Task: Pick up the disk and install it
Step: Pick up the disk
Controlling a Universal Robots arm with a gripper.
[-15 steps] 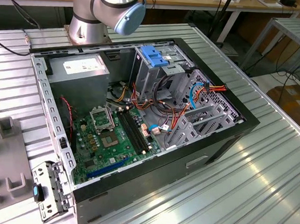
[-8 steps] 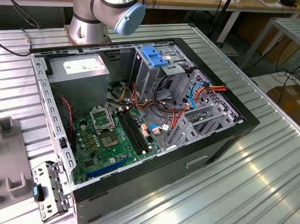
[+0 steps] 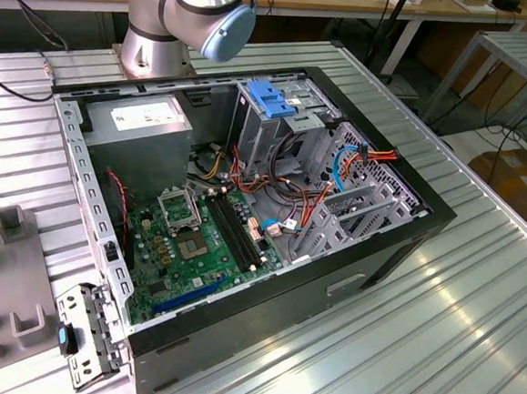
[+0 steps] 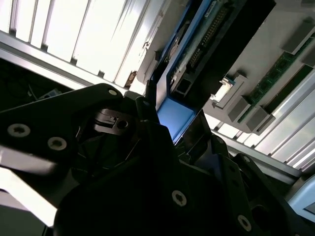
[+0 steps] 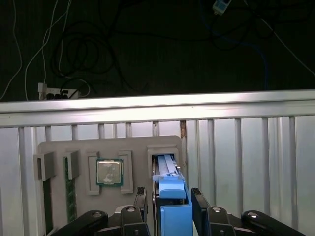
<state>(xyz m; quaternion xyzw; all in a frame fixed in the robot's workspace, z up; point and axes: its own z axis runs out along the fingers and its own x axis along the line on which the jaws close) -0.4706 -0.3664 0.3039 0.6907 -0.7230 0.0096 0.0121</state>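
Standing on its short end in a slot of the flat grey plastic parts tray (image 5: 138,147), the disk (image 5: 167,167), a dark flat rectangular hard drive with a blue plastic rail along its side, points away from the camera in the first wrist view. The black robot hand (image 5: 169,190) sits around the near end of the disk, one side of it at each flat face. Whether it is clamped on the drive or just apart from it I cannot tell.

The second wrist view looks along the hand (image 4: 172,123) from the side, with the disk (image 4: 206,44) and its row of connector pins running off towards the tray.

In the tray, just beside the disk, lies a square silver processor chip (image 5: 109,172), and further along stand two green memory sticks (image 5: 70,196). The tray rests on the ribbed aluminium counter (image 5: 236,147).

In the exterior view, the open black computer case (image 3: 262,325) lies on the counter (image 3: 435,338). It holds a green motherboard (image 3: 196,246), a grey power-supply box (image 3: 146,124) and a metal drive cage topped by a blue plastic bracket (image 3: 273,99). The silver arm (image 3: 196,9) rises behind the case.
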